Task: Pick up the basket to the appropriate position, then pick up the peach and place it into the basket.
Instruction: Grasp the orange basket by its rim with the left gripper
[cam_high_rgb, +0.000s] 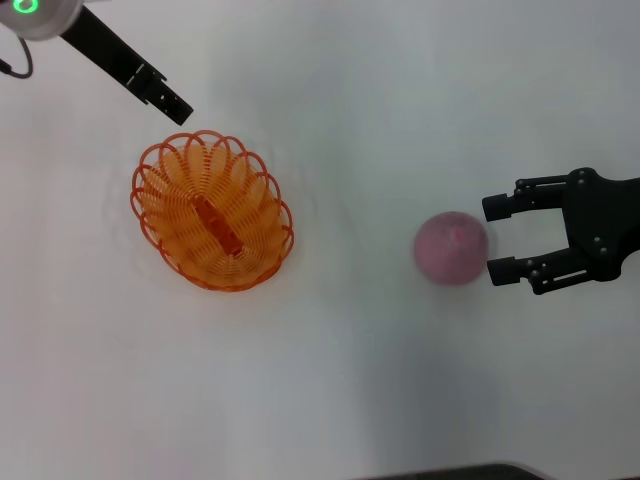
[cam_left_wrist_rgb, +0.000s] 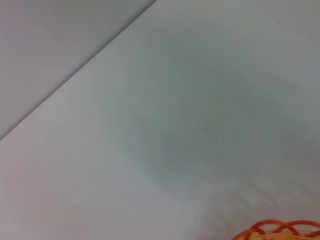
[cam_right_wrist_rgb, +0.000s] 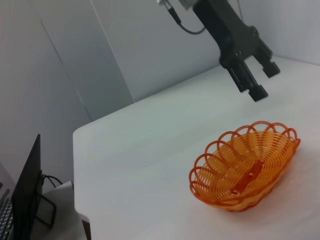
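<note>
1 basket (cam_high_rgb: 212, 211) sits left on the counter (cam_high_rgb: 340, 380), long axis slanting back-left to front-right; 1 peach (cam_high_rgb: 451, 248) right. Right tool (cam_high_rgb: 494, 238) spread beside the peach; left tool (cam_high_rgb: 172, 104) released, above the basket's far end.

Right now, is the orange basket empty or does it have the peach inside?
Empty. The basket shows only its bare wire bottom, and the peach lies apart on the table, just beyond the open fingertips of the right tool.
</note>
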